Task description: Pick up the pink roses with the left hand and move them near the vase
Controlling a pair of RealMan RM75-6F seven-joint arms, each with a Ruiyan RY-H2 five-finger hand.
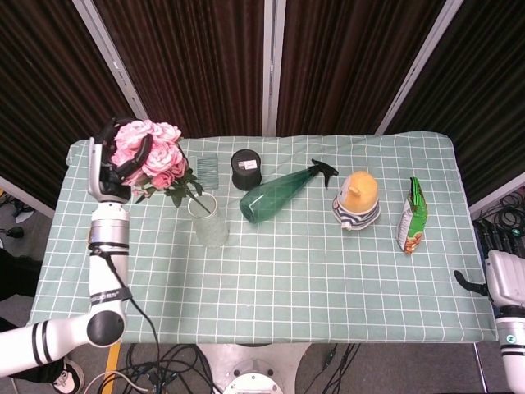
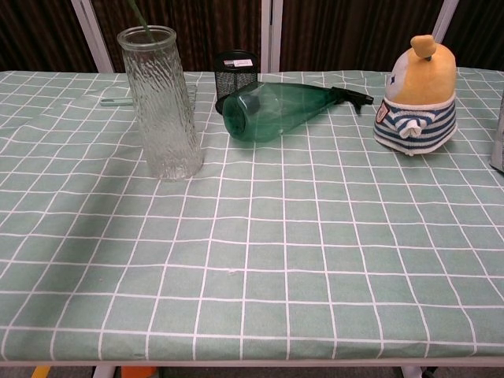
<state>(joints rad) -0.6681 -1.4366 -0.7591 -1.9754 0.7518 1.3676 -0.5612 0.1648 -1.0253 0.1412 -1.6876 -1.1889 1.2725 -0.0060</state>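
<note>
At the upper left of the head view, the left hand [image 1: 125, 160] grips the pink roses [image 1: 152, 154] — the blooms held up beside it, the green stems slanting down to the right into the mouth of the clear glass vase [image 1: 207, 219] standing just below. A stem shows at the vase rim in the chest view. Near the frame's middle a black mesh cup [image 1: 245, 169] stands upright, its contents hidden, with a green spray bottle [image 1: 279, 194] lying beside it. The right hand [image 1: 506, 281] sits at the lower right edge — a black finger reaches left over the cloth.
</note>
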